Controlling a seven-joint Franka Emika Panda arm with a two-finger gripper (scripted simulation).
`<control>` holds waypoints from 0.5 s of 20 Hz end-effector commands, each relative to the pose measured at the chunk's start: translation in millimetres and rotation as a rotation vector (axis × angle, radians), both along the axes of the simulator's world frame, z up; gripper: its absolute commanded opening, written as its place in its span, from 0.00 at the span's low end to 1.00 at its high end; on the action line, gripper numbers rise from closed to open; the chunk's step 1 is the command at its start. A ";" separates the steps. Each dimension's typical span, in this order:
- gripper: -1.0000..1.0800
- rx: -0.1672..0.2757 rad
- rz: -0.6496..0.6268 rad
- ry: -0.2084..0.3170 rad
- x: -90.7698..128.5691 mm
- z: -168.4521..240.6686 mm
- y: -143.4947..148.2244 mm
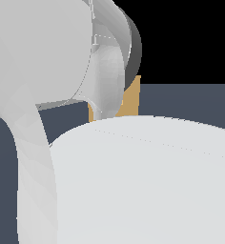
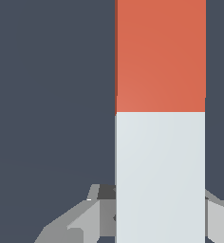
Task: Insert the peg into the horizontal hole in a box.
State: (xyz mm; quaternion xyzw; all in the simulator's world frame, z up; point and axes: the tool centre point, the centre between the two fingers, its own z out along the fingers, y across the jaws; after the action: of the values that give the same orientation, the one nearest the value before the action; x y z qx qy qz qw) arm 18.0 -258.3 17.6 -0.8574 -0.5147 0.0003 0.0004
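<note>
Flat slate floor (image 2: 52, 95) under matte rectangular peg (image 2: 160, 118).

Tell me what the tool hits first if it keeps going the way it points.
The peg already fills the tool; beyond it only bare dark floor shows, though depth is unclear.

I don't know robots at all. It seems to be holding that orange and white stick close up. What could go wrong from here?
Two things, I'd guess. The pincer grips the peg at its pale end, so the long orange part sticks far out and could tilt or slip on contact. Also, in the exterior view the arm covers nearly all of the box, and the hole shows in neither view, so lining up cannot be checked; a slight miss might jam the peg against the box's face.
</note>
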 end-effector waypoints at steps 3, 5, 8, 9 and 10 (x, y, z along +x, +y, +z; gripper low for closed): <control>0.00 0.000 0.000 -0.001 0.4 0.2 -0.1; 0.00 0.000 0.000 -0.001 0.4 0.2 -0.1; 0.00 0.000 0.000 0.000 0.2 0.1 0.1; 0.00 0.000 0.001 0.000 0.3 0.2 0.6; 0.00 0.000 0.002 0.000 0.5 0.6 1.8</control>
State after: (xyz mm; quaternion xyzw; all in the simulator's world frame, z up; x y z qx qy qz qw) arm 17.9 -258.2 17.6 -0.8574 -0.5147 0.0005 0.0003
